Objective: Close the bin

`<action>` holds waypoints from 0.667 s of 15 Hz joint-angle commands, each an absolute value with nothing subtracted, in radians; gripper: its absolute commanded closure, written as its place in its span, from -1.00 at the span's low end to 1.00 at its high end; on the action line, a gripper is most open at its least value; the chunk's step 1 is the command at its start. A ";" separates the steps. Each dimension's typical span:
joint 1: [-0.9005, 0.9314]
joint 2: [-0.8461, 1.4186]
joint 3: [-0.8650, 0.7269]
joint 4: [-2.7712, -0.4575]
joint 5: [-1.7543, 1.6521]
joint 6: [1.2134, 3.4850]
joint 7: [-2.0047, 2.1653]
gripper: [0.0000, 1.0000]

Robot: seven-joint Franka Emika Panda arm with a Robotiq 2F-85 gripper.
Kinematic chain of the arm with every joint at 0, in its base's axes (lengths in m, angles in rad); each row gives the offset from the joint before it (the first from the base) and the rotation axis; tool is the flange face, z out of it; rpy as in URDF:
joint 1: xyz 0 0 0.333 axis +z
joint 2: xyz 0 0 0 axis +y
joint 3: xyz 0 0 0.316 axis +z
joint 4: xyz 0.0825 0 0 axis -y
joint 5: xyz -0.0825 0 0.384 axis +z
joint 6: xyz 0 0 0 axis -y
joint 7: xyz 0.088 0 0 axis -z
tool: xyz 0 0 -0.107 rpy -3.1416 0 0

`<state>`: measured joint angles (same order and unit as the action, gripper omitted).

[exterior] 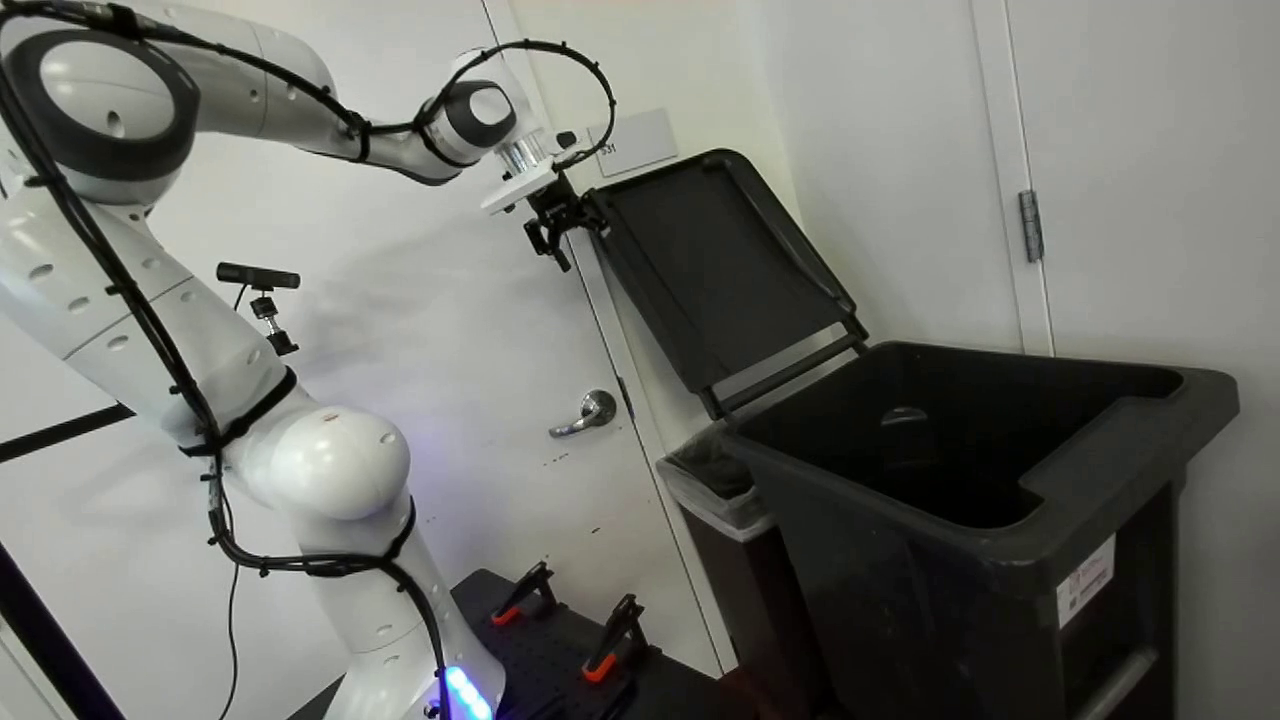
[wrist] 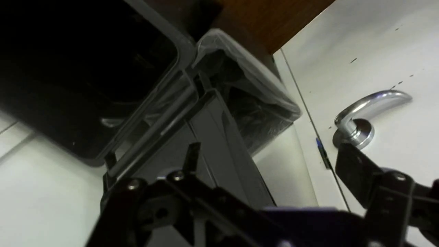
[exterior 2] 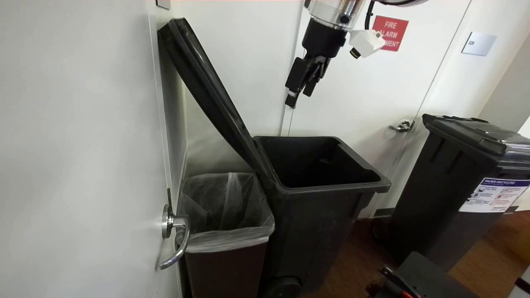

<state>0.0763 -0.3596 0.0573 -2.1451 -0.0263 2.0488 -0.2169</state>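
Note:
The bin is a large dark grey-black wheelie bin; its body (exterior: pixel 850 560) shows in both exterior views (exterior 2: pixel 314 231). Its lid (exterior: pixel 720 270) is hinged up, leaning back toward the wall, and the mouth is open. The lid stands tilted in both exterior views (exterior 2: pixel 207 87). In the wrist view the bin's rim (wrist: pixel 187 51) is upper left and the lid (wrist: pixel 164 151) runs under my left finger. My gripper (exterior: pixel 578 235) is open and empty, by the lid's upper corner. It also shows above the bin (exterior 2: pixel 301 94) and in the wrist view (wrist: pixel 271 151). Contact with the lid cannot be told.
A brown trash can with a clear liner (exterior 2: pixel 225 244) stands beside the bin under the lid. A door with a metal handle (exterior: pixel 590 412) is close by. A closed paper recycling bin (exterior 2: pixel 451 194) stands at right. Clamps (exterior: pixel 615 640) sit on the black base table.

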 commanded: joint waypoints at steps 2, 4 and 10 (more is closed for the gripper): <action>0.090 -0.362 0.062 -2.163 -0.064 2.141 -0.214 -1.00; 0.093 -0.364 0.064 -2.173 -0.070 2.162 -0.214 -1.00; 0.089 -0.330 0.077 -2.172 -0.136 2.286 -0.234 -1.00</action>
